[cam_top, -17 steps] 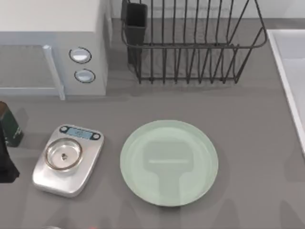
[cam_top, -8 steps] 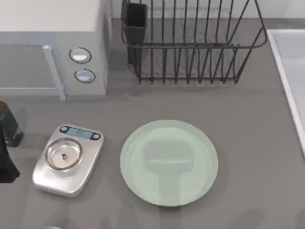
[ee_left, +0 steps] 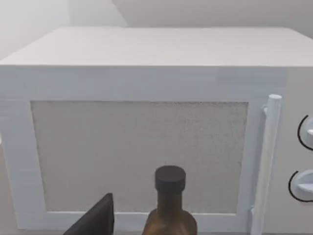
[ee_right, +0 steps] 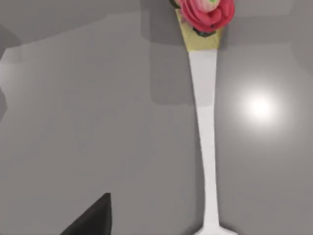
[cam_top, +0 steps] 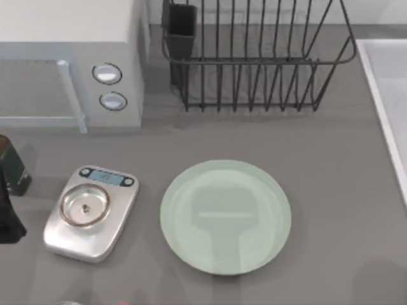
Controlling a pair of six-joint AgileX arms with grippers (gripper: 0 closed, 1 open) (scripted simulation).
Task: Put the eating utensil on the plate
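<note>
The eating utensil, a white spoon, lies flat on the grey table in the right wrist view. Its thin handle ends in a pink-and-yellow knob, and its bowl is cut off at the frame edge. A dark part of my right gripper hangs above the table beside the handle, apart from it. The pale mint-green plate sits bare in the middle of the table. My left arm stays parked at the table's left edge, and a dark part of its gripper faces the microwave.
A silver kitchen scale stands left of the plate. Behind it is a white microwave, with a brown bottle in front of its door. A dark wire dish rack fills the back middle. A white ledge runs along the right.
A soft shadow on the table near the bottom right has shifted rightward and darkened. The plate, the scale and the left arm have not moved.
</note>
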